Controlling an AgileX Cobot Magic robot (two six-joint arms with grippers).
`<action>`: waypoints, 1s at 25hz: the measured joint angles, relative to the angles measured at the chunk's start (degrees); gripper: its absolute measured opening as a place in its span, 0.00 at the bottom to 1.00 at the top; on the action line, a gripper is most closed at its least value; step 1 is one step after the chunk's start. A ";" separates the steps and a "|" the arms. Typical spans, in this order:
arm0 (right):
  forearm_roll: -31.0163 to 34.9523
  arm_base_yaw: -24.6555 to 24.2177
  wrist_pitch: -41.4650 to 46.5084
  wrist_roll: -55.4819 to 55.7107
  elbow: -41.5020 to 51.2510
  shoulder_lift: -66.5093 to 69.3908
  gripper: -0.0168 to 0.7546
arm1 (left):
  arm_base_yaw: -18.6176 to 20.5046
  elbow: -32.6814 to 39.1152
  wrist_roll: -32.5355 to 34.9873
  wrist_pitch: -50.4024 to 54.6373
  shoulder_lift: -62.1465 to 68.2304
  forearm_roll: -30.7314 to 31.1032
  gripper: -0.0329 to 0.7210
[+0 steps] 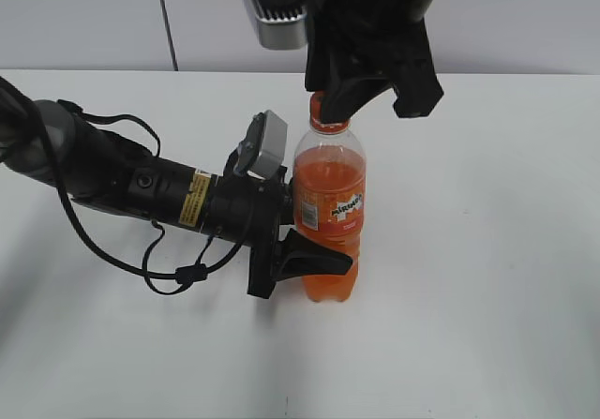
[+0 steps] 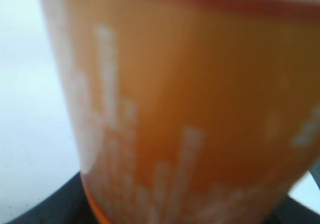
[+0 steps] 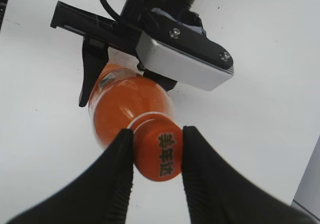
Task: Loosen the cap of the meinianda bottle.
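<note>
While the left gripper (image 1: 305, 250) clamps the meinianda bottle (image 1: 329, 215), the right gripper (image 3: 157, 156) pinches its cap (image 3: 159, 154).

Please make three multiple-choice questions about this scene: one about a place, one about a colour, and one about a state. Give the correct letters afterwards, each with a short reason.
1. Where does the left gripper hold the meinianda bottle?
A. at the cap
B. on the body, from the side
C. under the base

2. What colour is the cap?
A. orange
B. white
C. green

3. How do the jaws of the right gripper stand?
A. wide open, far above the bottle
B. closed on the cap, one on each side
C. resting flat on the table

Answers:
1 B, the exterior view shows the left arm coming in level from the left, its jaws around the lower body.
2 A, the right wrist view shows an orange cap with dark characters on top.
3 B, the right wrist view shows both ribbed pads pressed against the cap's sides.
</note>
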 joint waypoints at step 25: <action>8.68 0.00 0.17 27.80 -4.10 -1.54 0.44 | -0.15 0.00 0.06 -0.23 0.00 0.82 0.57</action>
